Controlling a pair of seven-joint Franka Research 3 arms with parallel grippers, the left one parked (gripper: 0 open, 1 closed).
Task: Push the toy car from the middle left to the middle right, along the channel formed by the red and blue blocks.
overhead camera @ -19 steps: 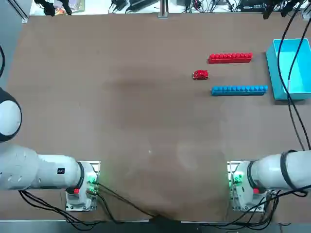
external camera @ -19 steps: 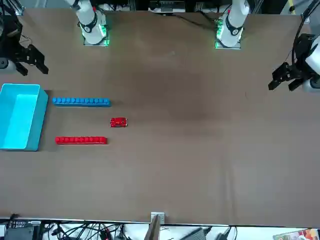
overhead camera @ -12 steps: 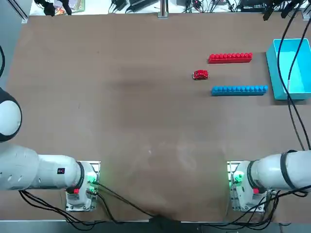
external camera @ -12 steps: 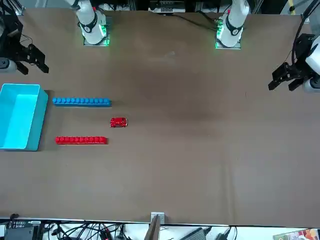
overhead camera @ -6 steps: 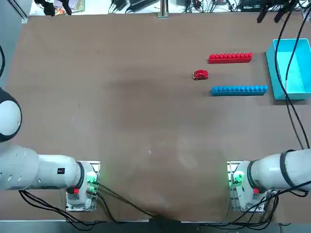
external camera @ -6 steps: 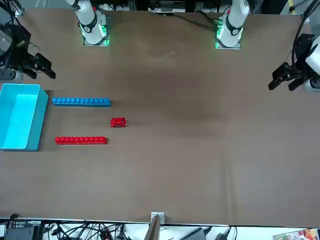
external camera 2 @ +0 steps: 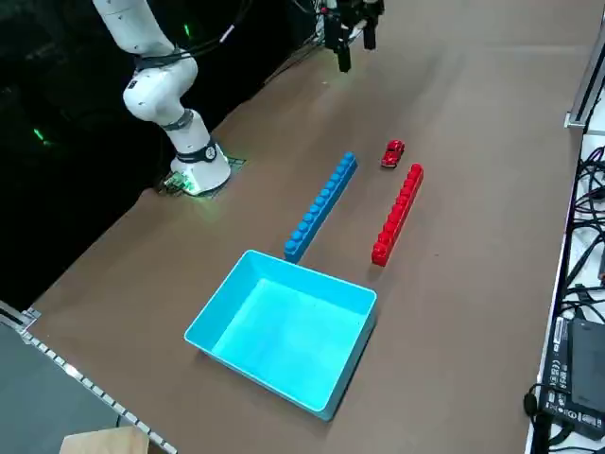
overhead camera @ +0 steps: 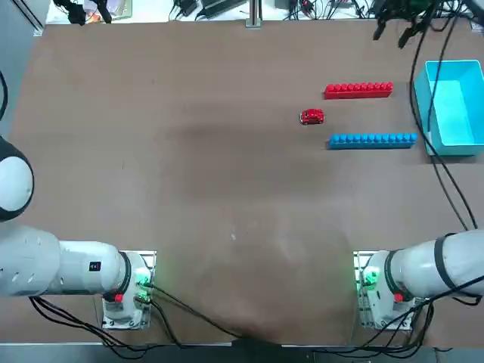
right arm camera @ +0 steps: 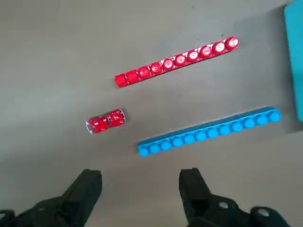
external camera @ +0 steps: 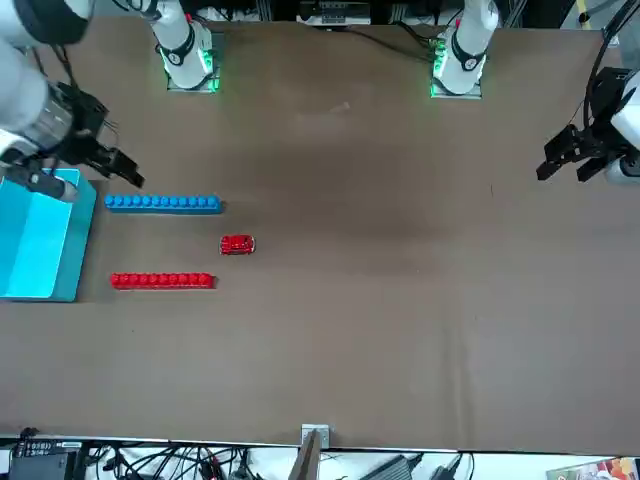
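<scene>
The toy car (overhead camera: 311,116) sits upright on the table (overhead camera: 227,189), at the left mouth of the channel (overhead camera: 364,116) as the top view shows it. It is small, red and rounded, with its length running roughly along the channel. It touches neither row and lies a little closer to the line of the red blocks (overhead camera: 358,91) than to that of the blue blocks (overhead camera: 372,141).

The two rows lie flat and nearly parallel, with bare brown table between them. The red row is on the far side from the arm bases and the blue row on the near side; the blue one reaches slightly further right. Just past its right end stands a light-blue tray (external camera 2: 284,326), apart from both rows, and black cables (overhead camera: 425,132) cross above part of the tray in the top view.

The right tool (right arm camera: 140,176) is raised above the table, released, its two dark fingers spread wide apart with nothing between them. It is clear of the car and both rows.
</scene>
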